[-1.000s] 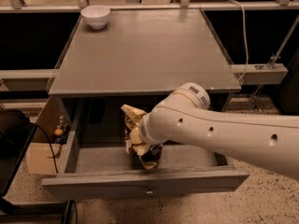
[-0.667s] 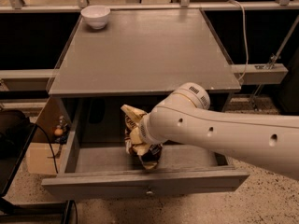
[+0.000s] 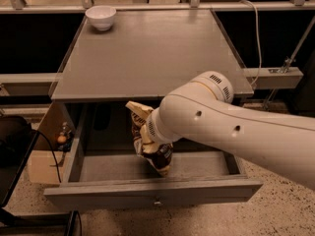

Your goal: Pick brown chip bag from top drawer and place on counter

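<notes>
Grey counter (image 3: 147, 58): a flat, matte cabinet top, above and behind the gripper, running away from it to the far wall.
White bowl (image 3: 101, 17): small and round, on the counter's far left corner, well apart from the gripper, up and to its left as seen.
Top drawer (image 3: 206, 188): grey wood, pulled open below the counter. The gripper sits inside the opening, near its middle and above the drawer floor.
Knob (image 3: 157, 201): small, round and metal, at the centre of the drawer front, below the gripper and nearer the camera.
Gripper (image 3: 146, 134): at the end of the arm, down in the open drawer and against the upper half of the bag. It is clamped on the bag.
Brown chip bag (image 3: 157, 157): crinkled foil, dark brown with cream edges, roughly upright in the drawer and touching the gripper. Its cream top corner pokes up just left of the gripper, and its dark end hangs below it. Whether the bag rests on the drawer floor cannot be told.
Arm (image 3: 236, 132): thick and cream-white, reaching in from the lower right across the drawer's right half to the gripper.
White cable (image 3: 257, 28): hangs past the counter's far right edge, well apart from the gripper.
</notes>
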